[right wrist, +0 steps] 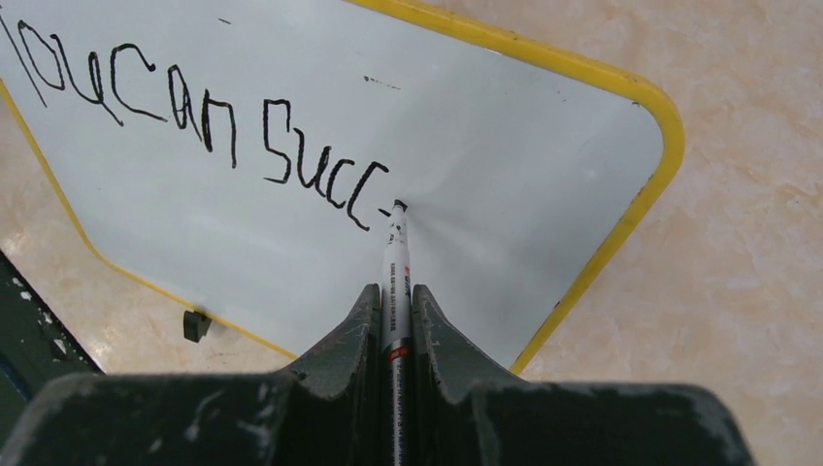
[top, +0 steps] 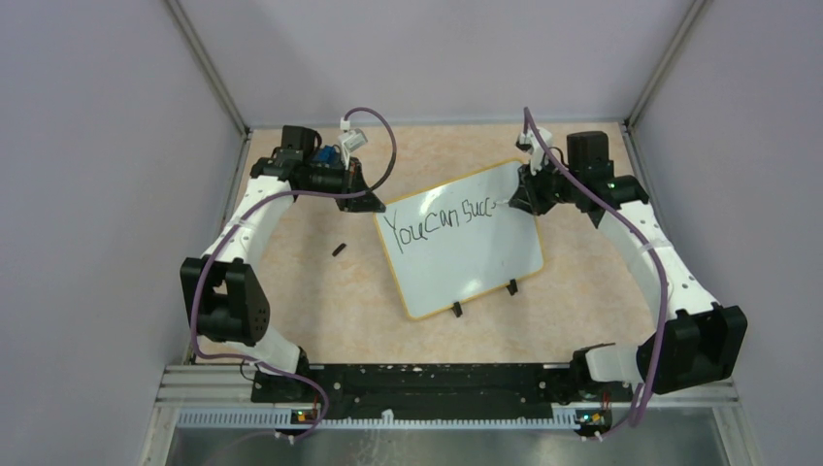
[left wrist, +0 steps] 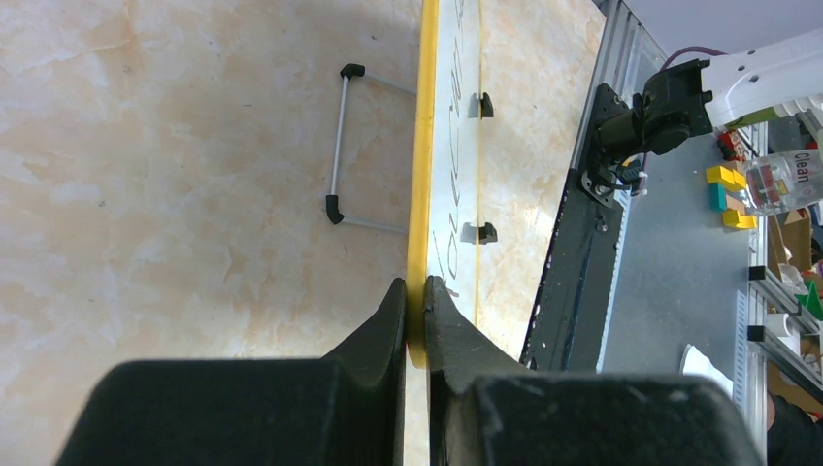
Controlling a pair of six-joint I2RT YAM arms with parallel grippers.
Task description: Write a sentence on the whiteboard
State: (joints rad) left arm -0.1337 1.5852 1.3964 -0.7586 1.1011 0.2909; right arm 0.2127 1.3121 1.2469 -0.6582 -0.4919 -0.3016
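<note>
Open tan worktop point(top: 311, 311) lies at 9 o'clock of the whiteboard point(top: 476, 267), carrying one small dark piece point(top: 339, 249), perhaps a pen cap; it is too small to tell. The left hand point(left wrist: 415, 286) pinches the board's yellow rim at its 10 o'clock corner, fingers narrow with the rim between them. The board sits mid-worktop, turned askew. The sentence point(right wrist: 194, 107) reads "You can succ" and runs toward 2 o'clock. There the right hand point(right wrist: 393, 296), narrow, grips a marker point(right wrist: 395, 262) whose tip touches the white surface just after the last c. Free worktop shows past the rim at 3 o'clock. Lilac walls point(top: 87, 146) enclose three sides.
</note>
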